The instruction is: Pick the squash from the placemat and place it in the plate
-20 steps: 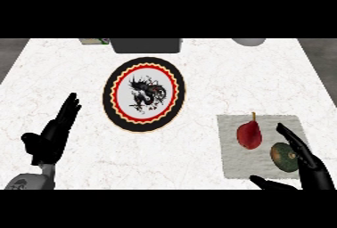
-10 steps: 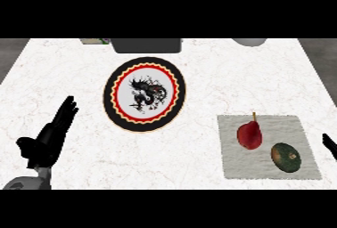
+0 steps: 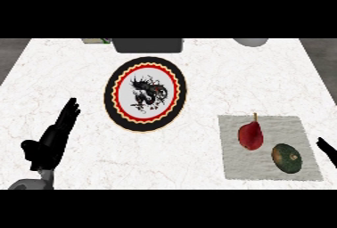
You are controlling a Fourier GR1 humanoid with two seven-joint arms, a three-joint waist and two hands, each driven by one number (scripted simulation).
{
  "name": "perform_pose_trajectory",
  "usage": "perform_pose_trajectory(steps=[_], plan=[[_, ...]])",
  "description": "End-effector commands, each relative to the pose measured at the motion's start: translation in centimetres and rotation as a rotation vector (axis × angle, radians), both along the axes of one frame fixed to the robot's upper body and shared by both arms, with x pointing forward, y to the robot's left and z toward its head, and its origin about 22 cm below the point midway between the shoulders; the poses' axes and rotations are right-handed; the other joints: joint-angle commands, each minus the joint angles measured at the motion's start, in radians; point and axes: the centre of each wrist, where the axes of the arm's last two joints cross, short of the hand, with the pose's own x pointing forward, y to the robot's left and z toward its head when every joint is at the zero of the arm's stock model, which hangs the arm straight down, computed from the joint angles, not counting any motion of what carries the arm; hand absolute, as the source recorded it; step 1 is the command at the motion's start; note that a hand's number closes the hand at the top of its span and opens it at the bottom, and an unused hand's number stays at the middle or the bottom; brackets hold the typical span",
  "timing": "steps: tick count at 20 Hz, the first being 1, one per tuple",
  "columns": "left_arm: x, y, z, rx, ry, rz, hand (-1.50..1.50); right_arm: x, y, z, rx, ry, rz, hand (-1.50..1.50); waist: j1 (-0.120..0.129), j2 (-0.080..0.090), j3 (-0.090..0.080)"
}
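From my head view I see one white marbled desk [image 3: 197, 67] carrying one round plate [image 3: 146, 66], black-rimmed with a red and cream scalloped ring and a dark dragon-like figure in its middle. The plate holds nothing. To its lower right lies one pale grey placemat [image 3: 289, 127], well apart from the plate. Two things lie on the placemat: one dark green squash [image 3: 287, 157] with a small yellowish patch, toward the mat's lower right, and one red pear-shaped fruit [image 3: 251, 135] with a thin stem pointing up, just beside the squash on its upper left. The two do not touch.

I count two robot hands. The left robot hand [image 3: 52, 140] shows near the lower left, fingers straight and together, pointing up and slightly right, thumb out to the side, holding nothing; it rests clear of the plate. The right robot hand [image 3: 327, 150] shows only as a black sliver at the right edge, just beside the placemat's right border and near the squash without touching it; I cannot tell how its fingers stand.

Along the far edge I make out one dark grey box-like thing [image 3: 147, 45], one pale rounded thing [image 3: 250, 42] to its right, and one small greenish thing [image 3: 96, 41] to its left, all cut off by the view.
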Motion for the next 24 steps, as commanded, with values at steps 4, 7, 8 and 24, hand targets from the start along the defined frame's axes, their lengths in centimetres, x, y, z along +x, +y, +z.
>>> perform_pose_trajectory(steps=[4, 7, 8, 24], plan=[[-0.3, 0.8, 1.2, 0.001, -0.009, 0.002, 0.00, 0.4, 1.6, -0.3, -0.093, 0.118, -0.040, -1.50, 0.001, -0.001, 0.001], [1.1, -0.7, -1.2, -0.002, 0.027, -0.007, 0.00, 4.0, 0.4, -0.3, -0.122, 0.155, -0.063, -1.50, 0.003, 0.002, 0.001], [-1.3, -0.4, -0.3, -0.013, -0.003, -0.012, 0.00, 2.6, 0.6, 0.6, -0.180, 0.176, -0.079, -1.50, 0.005, -0.001, 0.001], [0.0, 0.1, 0.7, -0.008, 0.009, -0.014, 0.00, 6.6, 1.6, -4.8, -0.247, 0.250, -0.091, -1.50, 0.002, 0.000, 0.001]])
